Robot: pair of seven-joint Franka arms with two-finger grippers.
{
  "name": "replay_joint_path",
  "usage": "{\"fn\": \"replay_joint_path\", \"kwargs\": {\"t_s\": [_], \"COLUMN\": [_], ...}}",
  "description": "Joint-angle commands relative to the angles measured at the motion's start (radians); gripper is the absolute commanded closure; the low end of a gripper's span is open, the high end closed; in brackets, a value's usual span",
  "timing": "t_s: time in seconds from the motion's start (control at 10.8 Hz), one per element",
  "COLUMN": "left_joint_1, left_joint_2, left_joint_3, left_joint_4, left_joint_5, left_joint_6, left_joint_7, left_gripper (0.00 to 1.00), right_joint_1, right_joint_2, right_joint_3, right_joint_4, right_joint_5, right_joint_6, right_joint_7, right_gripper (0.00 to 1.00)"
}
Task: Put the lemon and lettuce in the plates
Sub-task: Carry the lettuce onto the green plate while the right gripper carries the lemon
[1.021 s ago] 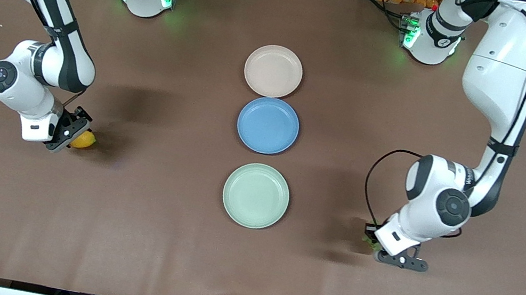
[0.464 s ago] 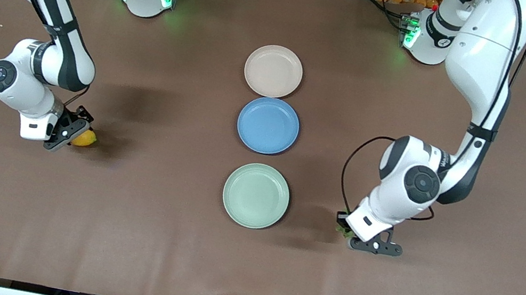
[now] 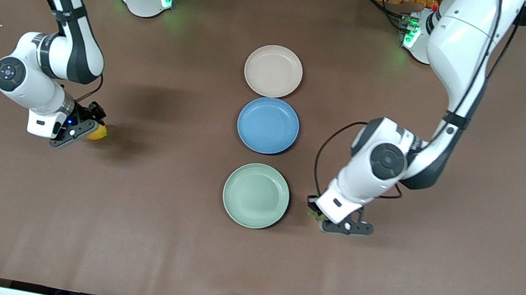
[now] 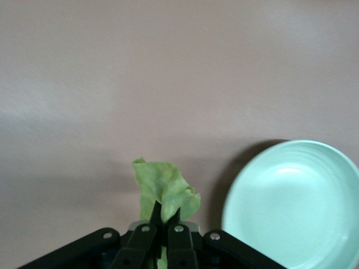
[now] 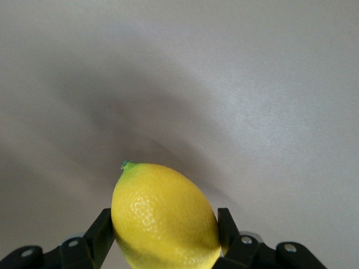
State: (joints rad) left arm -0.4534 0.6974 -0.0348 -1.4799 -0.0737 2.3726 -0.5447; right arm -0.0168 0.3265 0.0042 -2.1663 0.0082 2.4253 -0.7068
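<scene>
A high front camera faces both arms; each wrist camera looks closely past its tool at the table (image 3: 129,232).

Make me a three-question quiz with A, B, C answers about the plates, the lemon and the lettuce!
1. Which plate is nearest the front camera? A beige-pink B blue C mint green
2. How many plates are there? A two B three C four
3. Where is the lemon? A on a plate B held by the right gripper C lying loose on the table

Answers: 1 C, the mint green plate lies lowest, below the blue plate and beige-pink plate. 2 B, those three. 3 B, the right gripper has its fingers around the lemon; the left gripper pinches the lettuce.
</scene>
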Motion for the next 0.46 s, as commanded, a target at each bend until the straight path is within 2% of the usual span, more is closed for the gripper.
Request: {"fn": "replay_joint_path", "kwargs": {"t_s": [0.0, 0.19, 0.37], "left_joint_1": [-0.08, -0.122, -0.149], "left_joint_2": [-0.013, 0.007, 0.056], "left_joint_3": [0.009, 0.009, 0.009], "left_joint_4": [0.022, 0.035, 0.033], "left_joint_5": [-0.021, -0.023, -0.023], "left_joint_6": [-0.015, 0.04, 0.15], "left_joint_7": [-0.186, -0.311, -0.383], "left_gripper": [1.0, 1.0, 1.0], "right_joint_1": [0.078, 0.174, 0.294], "right_joint_2": [-0.098, -0.136, -0.155], "right_joint_3": [0.0, 0.0, 0.0], "right_joint_4": [-0.043, -0.069, -0.069], "right_joint_5": [0.006, 0.006, 0.006], "right_joint_6": [-0.089, -0.135, -0.179], "right_joint_7": [0.192, 0.379, 0.58], "right_gripper": [0.96, 0.95, 0.95]}}
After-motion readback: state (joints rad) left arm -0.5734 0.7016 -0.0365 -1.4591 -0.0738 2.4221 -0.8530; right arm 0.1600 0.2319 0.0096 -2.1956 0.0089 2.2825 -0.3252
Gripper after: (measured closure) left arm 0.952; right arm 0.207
